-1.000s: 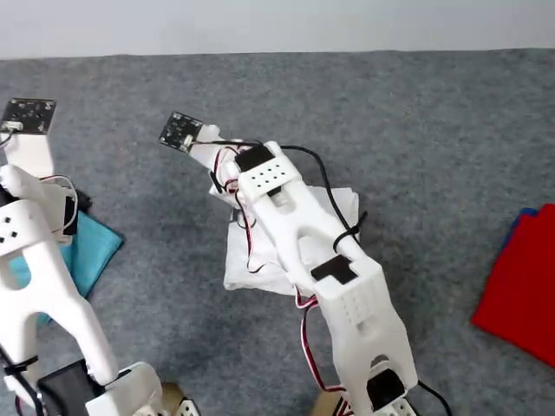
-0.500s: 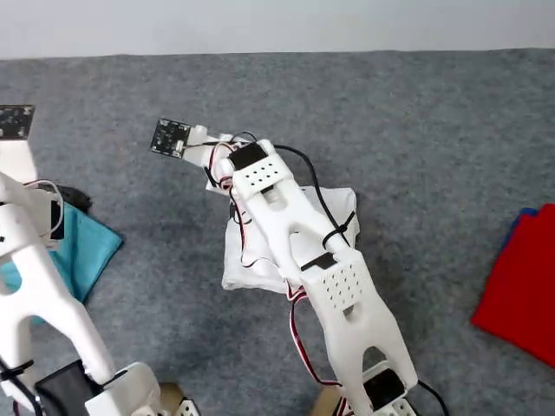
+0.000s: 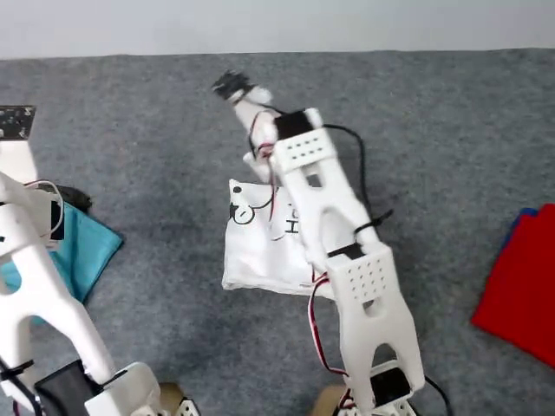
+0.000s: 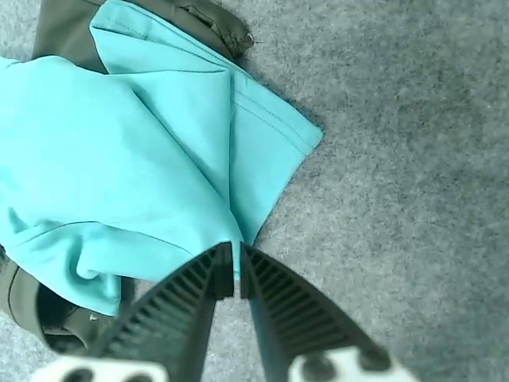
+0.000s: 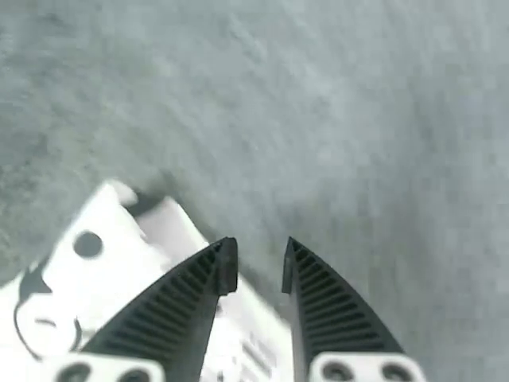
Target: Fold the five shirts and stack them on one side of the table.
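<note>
**Two robot arms above shirts on a grey table**

The left gripper [image 4: 237,267] has its two black ridged fingers drawn almost together, with only a sliver of space between the tips. The tips sit right at a folded edge of a teal shirt [image 4: 135,159]. I cannot tell whether any cloth is pinched between them. The teal shirt is loosely folded with a few creases. It lies on top of a dark garment [image 4: 64,28], which pokes out past two of its edges.

The right gripper [image 5: 256,267] has its fingers a narrow way apart and holds nothing; bare grey table shows through the gap. Just beside those fingers is a corner of a white shirt [image 5: 119,270] with black printing on it.

In the high view, the right arm [image 3: 329,225] stretches away from its base at the near edge and passes over the white shirt [image 3: 256,251]. Its wrist is past the shirt's far edge. The white shirt lies near the middle of the table [image 3: 434,130], folded into a fairly flat square.

The left arm [image 3: 35,260] stands at the left side, above the teal shirt [image 3: 87,247]. A bit of the dark garment [image 3: 78,198] shows at that shirt's far edge.

Well apart from both arms, at the right edge of the table, is a red shirt [image 3: 525,286]. A strip of blue cloth [image 3: 524,217] shows from under its far corner.
</note>
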Controlling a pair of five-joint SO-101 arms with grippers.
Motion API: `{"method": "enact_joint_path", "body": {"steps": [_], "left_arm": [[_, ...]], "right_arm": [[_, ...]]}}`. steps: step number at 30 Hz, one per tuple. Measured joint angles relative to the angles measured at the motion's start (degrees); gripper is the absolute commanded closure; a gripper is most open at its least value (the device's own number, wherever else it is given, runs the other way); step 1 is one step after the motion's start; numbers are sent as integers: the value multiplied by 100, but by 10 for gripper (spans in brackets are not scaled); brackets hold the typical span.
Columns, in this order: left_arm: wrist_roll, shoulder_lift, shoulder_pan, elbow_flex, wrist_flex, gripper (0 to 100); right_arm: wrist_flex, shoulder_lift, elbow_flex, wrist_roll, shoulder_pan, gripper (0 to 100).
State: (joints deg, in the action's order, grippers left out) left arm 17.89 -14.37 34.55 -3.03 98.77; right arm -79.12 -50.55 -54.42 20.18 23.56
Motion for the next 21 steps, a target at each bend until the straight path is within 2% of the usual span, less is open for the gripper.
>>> {"method": "enact_joint_path", "body": {"steps": [7, 14, 21], "left_arm": [[0, 0, 0, 0, 0, 976], [0, 0, 0, 0, 0, 976], [0, 0, 0, 0, 0, 977]], "right_arm": [[-1345, 9, -387, -1240, -536, 887], [-2013, -290, -387, -1415, -967, 887], [-2092, -818, -387, -1433, -1547, 887]]}}
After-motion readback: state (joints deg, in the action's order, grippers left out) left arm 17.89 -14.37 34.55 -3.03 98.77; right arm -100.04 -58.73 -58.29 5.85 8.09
